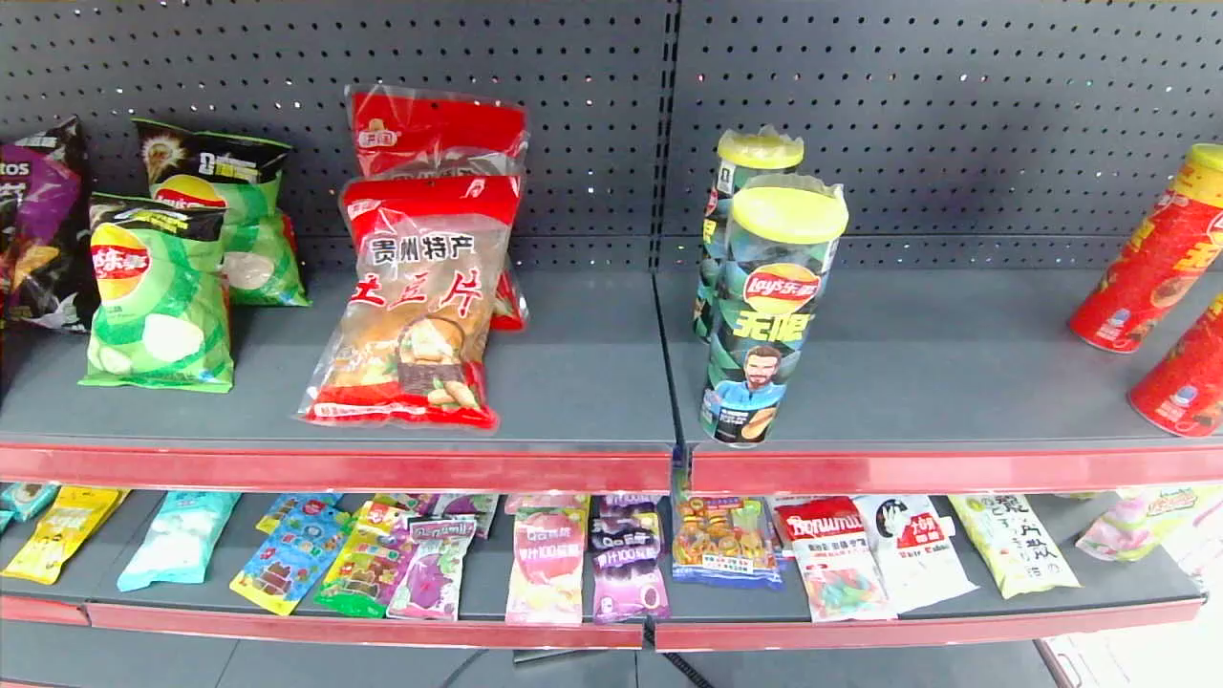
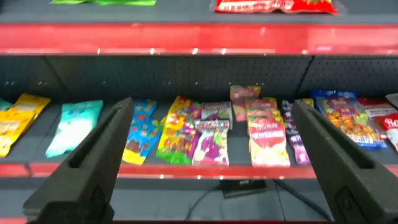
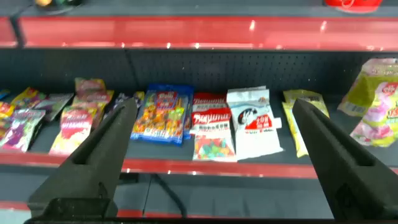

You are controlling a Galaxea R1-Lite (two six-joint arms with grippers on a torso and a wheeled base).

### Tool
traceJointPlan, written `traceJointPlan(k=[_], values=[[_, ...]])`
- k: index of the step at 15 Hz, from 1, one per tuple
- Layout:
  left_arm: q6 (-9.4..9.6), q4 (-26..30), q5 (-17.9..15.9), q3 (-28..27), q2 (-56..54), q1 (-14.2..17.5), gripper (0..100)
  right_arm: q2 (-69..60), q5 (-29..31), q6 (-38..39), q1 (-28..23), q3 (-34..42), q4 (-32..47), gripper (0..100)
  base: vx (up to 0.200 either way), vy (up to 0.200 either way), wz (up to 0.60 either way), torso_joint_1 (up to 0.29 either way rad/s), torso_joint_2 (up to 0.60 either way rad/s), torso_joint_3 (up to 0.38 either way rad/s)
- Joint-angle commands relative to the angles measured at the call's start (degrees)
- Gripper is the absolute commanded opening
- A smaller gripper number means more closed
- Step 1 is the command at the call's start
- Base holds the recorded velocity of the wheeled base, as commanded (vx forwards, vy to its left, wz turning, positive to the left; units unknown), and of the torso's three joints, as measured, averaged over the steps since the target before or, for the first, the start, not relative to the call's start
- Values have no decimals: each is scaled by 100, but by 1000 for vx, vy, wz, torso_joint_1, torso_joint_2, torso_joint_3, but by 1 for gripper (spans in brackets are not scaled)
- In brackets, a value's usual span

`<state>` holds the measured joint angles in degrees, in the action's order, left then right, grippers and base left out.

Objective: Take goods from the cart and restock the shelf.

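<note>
The grey upper shelf with a red front edge carries green chip bags, two red-topped bags of potato slices lying one behind the other, and two upright yellow-lidded chip cans. My left gripper is open and holds nothing; it faces the lower shelf at its candy packets. My right gripper is open too, empty, in front of the lower shelf's packets further to the right.
Red chip cans stand upright at the upper shelf's right end, and dark and purple bags stand at its left end. Bare shelf surface lies between the yellow-lidded cans and the red ones. A pegboard wall backs the shelf. Several flat candy packets line the lower shelf.
</note>
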<state>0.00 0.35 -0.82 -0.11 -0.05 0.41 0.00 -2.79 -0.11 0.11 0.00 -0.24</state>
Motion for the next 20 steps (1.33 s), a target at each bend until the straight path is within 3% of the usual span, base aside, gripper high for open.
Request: traceJointPlan(k=[1, 20], values=[[0, 0, 3, 2, 5, 2, 100, 9, -2, 2, 7, 0, 7, 100, 0, 0, 0, 0, 0, 0], [0, 0, 3, 2, 5, 2, 100, 9, -2, 2, -2, 0, 7, 100, 0, -200, 0, 5, 2, 2]])
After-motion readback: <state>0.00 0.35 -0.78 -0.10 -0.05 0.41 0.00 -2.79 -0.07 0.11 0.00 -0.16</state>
